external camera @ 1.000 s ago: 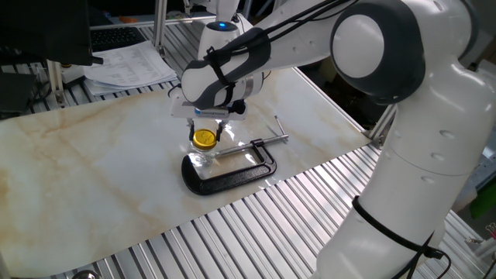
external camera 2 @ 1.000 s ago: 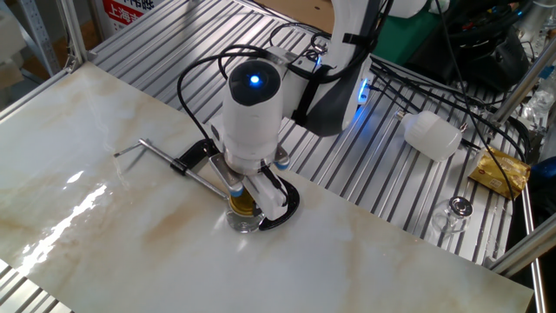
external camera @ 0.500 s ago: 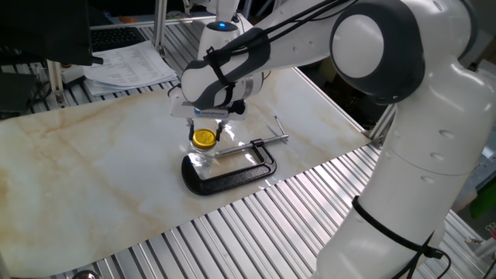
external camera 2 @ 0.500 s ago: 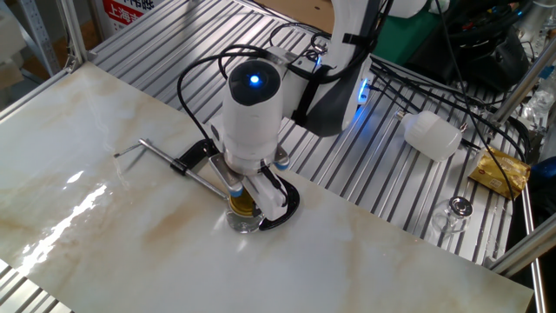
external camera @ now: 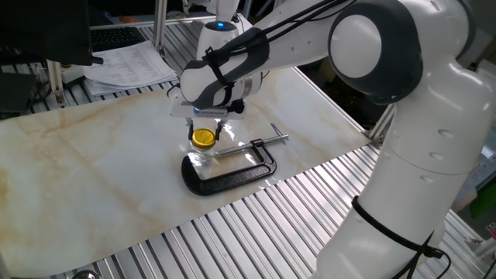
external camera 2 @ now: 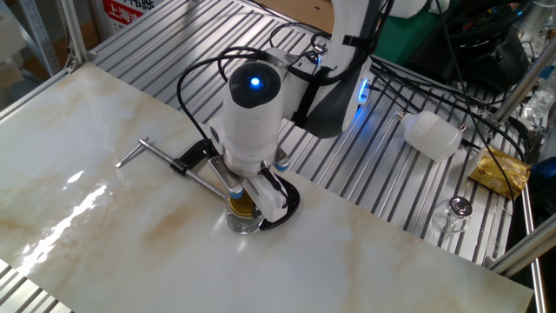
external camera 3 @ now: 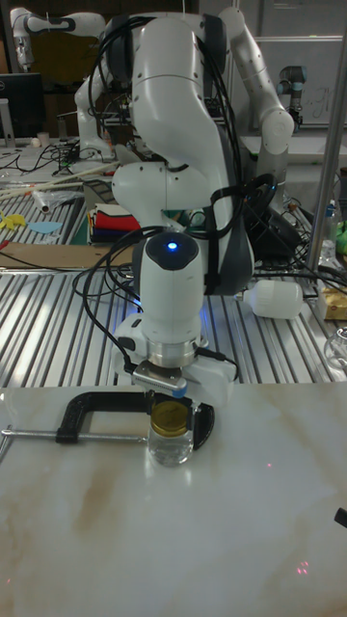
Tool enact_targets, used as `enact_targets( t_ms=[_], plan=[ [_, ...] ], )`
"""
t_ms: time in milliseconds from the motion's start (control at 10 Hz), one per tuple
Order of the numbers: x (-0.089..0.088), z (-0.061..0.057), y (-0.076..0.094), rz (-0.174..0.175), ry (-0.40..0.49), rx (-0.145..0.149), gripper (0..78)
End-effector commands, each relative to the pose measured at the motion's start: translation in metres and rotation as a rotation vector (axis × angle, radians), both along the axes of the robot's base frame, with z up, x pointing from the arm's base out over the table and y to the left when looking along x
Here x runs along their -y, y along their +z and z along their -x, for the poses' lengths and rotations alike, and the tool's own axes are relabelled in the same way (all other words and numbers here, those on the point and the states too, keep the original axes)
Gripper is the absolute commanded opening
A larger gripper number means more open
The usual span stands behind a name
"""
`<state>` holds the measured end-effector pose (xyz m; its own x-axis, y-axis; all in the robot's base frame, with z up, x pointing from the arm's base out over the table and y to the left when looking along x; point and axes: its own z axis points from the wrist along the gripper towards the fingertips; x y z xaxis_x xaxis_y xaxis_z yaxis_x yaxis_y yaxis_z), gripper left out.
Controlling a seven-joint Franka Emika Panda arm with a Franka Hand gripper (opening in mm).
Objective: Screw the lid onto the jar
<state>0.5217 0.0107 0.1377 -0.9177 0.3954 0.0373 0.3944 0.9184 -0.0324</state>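
One fixed view looks down across the pale marble-patterned desk (external camera: 93, 170) from beside the white arm. The other faces back from opposite. The tall view sits low, facing the arm head-on. All share the desk.

Marble tabletop (external camera: 93, 163), ribbed metal bench (external camera 2: 365, 174)

Marble-patterned desk (external camera: 93, 163) on a ribbed metal frame (external camera: 256, 225). Resting directly on it: a black C-clamp (external camera: 232, 172) and the clear glass jar (external camera 3: 172, 445), touching the clamp.
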Motion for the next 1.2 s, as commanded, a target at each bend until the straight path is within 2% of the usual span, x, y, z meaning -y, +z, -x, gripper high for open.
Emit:
enact_targets(
  t_ms=[100, 300, 900, 1100, 1200],
  plan=[
    [-0.011, 0.005, -0.003, -0.001, 0.043, -0.039, 1.1],
    [-0.015, 0.005, 0.003, 0.002, 0.044, -0.046, 1.1],
    [-0.016, 0.004, 0.005, 0.008, 0.045, -0.053, 1.1],
    [-0.017, 0.001, 0.006, 0.016, 0.025, -0.053, 1.1],
    [-0.018, -0.004, 0.007, 0.018, 0.015, -0.052, 1.1]
  ],
)
